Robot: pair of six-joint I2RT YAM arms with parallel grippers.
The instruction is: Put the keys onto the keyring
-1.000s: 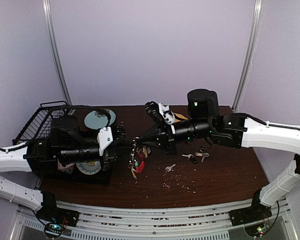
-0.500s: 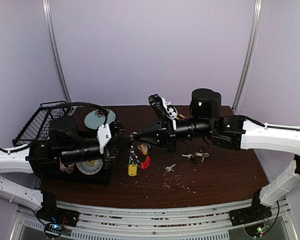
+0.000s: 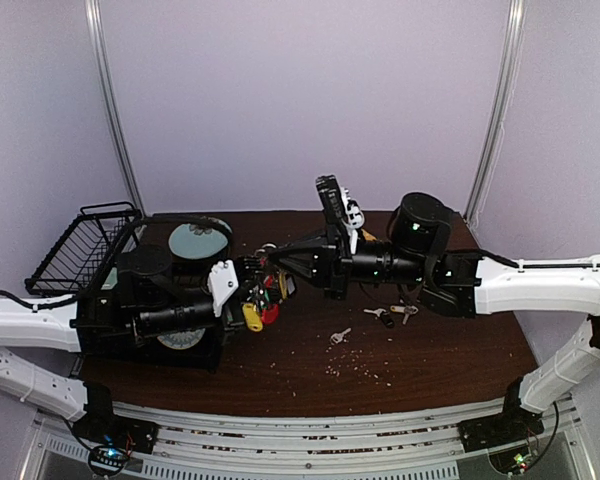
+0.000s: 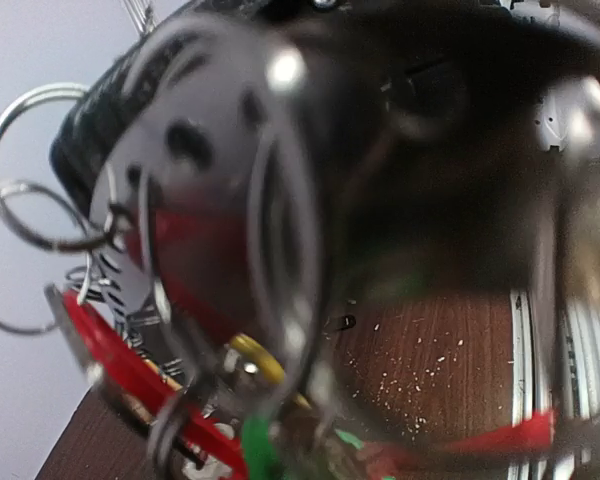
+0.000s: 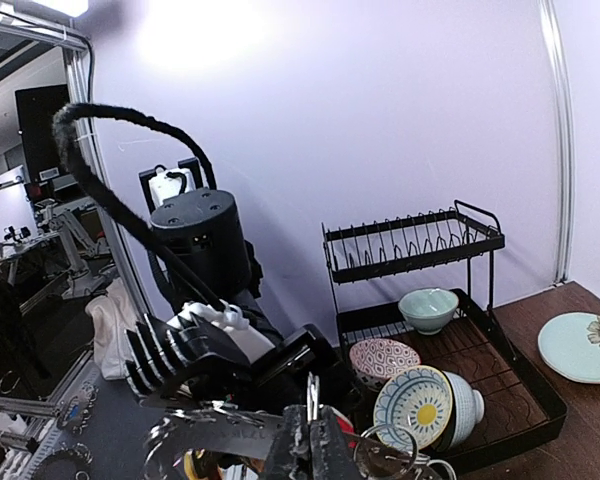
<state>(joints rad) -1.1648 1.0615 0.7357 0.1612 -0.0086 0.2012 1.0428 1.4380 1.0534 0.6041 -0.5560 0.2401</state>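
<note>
Keys (image 3: 340, 336) lie flat on the table (image 3: 450, 360) at lower centre-right, one alone and a cluster (image 3: 392, 314) of two or three; I judge them light, stiff and slippery, best nipped by the head. Farther back at mid-frame the one keyring (image 3: 252, 318) hangs floppy between my two grippers. The right gripper (image 3: 268, 256) pinches its wire; the left gripper (image 3: 247, 288) has its fingers pressed together, on what I cannot tell.
</note>
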